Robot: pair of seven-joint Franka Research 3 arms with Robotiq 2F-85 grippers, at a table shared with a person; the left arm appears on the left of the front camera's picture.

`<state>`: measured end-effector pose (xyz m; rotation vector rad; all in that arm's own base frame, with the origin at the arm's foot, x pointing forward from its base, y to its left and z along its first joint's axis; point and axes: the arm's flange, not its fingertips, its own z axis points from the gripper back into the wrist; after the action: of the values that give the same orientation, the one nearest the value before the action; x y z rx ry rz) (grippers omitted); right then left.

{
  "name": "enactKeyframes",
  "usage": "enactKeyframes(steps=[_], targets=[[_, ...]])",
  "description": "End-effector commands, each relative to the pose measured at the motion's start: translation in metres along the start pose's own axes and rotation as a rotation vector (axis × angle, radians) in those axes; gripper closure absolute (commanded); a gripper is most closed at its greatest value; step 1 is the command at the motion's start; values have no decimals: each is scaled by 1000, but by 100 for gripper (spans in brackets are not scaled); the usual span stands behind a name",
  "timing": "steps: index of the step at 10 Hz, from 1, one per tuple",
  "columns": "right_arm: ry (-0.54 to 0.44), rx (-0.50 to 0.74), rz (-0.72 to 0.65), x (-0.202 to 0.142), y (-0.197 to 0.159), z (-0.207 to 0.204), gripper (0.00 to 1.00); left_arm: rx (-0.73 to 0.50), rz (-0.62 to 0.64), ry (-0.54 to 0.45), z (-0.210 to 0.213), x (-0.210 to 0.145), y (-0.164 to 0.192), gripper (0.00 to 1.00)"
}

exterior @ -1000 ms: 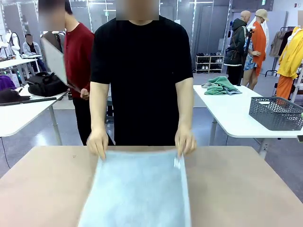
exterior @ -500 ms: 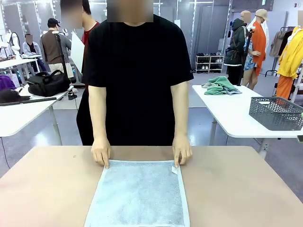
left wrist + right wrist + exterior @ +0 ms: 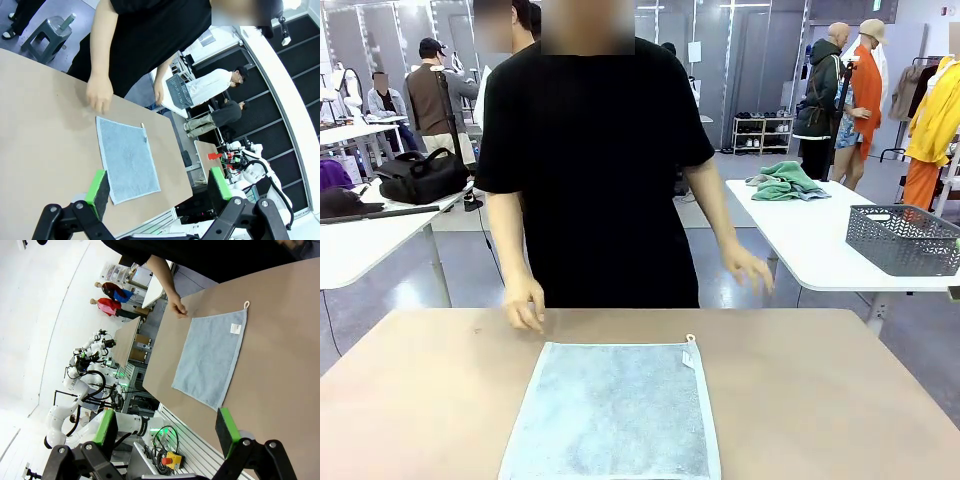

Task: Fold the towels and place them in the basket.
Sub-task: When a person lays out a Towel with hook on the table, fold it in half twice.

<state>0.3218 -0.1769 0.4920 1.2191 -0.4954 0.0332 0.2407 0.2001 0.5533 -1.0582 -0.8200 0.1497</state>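
While grey-blue towel (image 3: 612, 410) lies flat and unfolded at lower centre of tan surface (image 3: 820, 400), folding not yet begun. Left hand (image 3: 157, 185) and right hand (image 3: 166, 429) both released, empty, above it. Basket (image 3: 900, 245) at right edge of frame on white surface (image 3: 810, 240), mint towel (image 3: 785, 182) crumpled nearby. Next, likely: pinch two towel corners, fold over.

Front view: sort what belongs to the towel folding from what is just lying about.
Belongs to the job:
blue towel, flat on the brown table

Just lying about:
green towel, bunched on the white side table
basket, on that same side table
black bag, on the far left table
shoe rack, at the back
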Motion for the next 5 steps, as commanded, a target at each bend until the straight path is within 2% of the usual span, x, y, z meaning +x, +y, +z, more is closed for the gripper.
enactKeyframes(steps=[1,5], targets=[[-1,10,5,0,1,1,0,-20,-14,-6,0,3,-1,0],[-1,10,5,0,1,1,0,-20,-14,-6,0,3,-1,0]])
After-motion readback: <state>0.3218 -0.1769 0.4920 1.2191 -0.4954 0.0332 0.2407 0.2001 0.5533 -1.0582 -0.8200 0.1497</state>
